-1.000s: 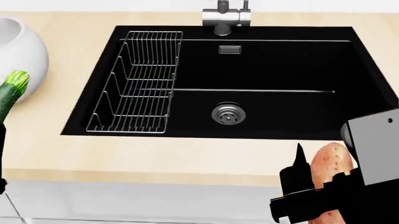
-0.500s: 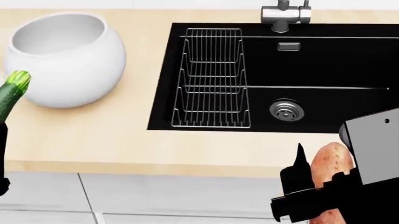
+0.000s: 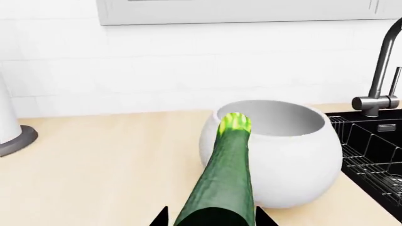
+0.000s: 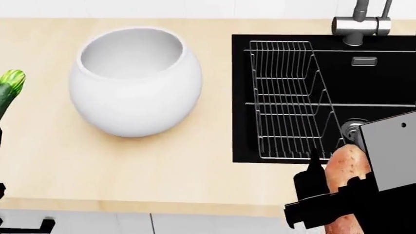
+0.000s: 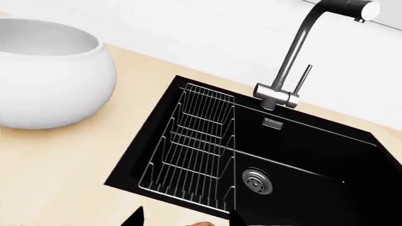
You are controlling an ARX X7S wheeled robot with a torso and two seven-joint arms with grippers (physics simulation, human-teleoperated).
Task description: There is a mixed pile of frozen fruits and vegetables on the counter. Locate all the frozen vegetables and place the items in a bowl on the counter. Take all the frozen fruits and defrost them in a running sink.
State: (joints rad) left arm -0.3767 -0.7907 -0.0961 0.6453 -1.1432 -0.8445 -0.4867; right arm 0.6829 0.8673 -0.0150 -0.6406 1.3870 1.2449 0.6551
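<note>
Gripping the zucchini point(image 4: 9, 91) at nine o'clock, the left gripper point(image 3: 210, 221) points it at the white bowl point(image 4: 134, 102) on the counter point(image 4: 123, 165). At five o'clock the right gripper point(image 4: 328, 195) clamps the sweet potato point(image 4: 342, 170), overlapping the sink point(image 4: 383, 83) with its wire rack point(image 4: 289, 97); a faucet point(image 4: 361, 22) stands at one o'clock.

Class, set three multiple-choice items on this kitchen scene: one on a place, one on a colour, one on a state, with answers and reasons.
1. Where is the wire rack?
A in the sink
B in the bowl
C on the counter

2. What colour is the bowl?
A black
B white
C green

3. What does the left claw hold?
A nothing
B a sweet potato
C a zucchini

Answers: 1 A, it sits inside the black sink. 2 B, plain white all over. 3 C, the zucchini sticks out between its fingers.
</note>
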